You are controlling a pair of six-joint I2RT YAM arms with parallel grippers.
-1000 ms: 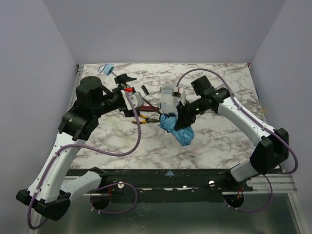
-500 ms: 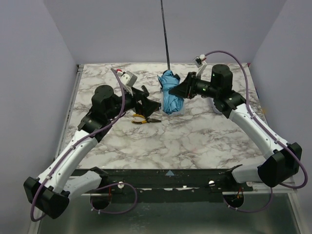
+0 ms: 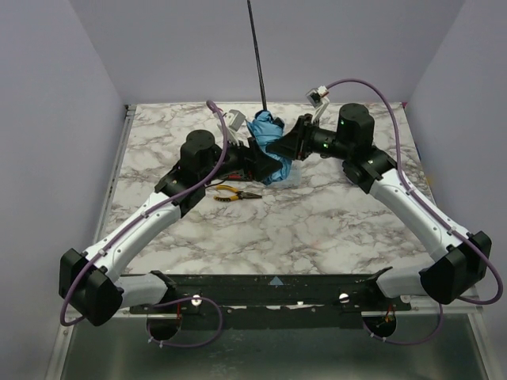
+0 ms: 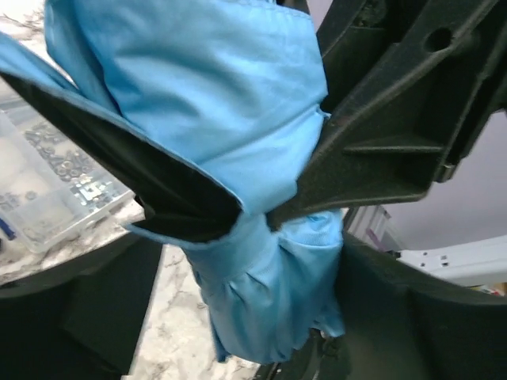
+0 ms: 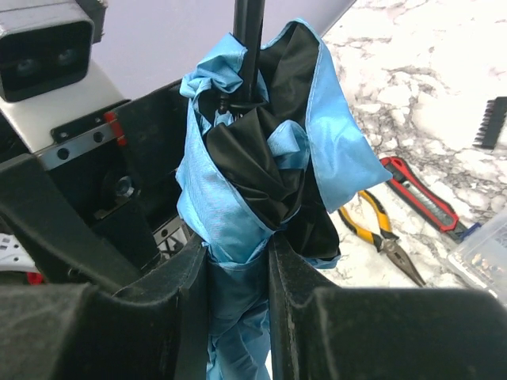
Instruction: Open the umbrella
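Note:
The umbrella is held upright above the table, its sky-blue canopy bunched and folded. Its thin black shaft rises out of the top of the view. My right gripper is shut on the canopy bundle from the right. In the right wrist view its fingers press both sides of the blue fabric below the shaft. My left gripper is at the bundle from the left. In the left wrist view the jaws stand wide, with the fabric's lower part between them. The handle is hidden.
Yellow-handled pliers lie on the marble table under the left arm, and also show in the right wrist view. A red utility knife and a black comb lie near them. A clear parts box sits under the umbrella.
My right gripper lifted the umbrella from the table and stood it upright. My left gripper then moved right and now has its open jaws around the bundle. The shaft leans slightly more to the left.

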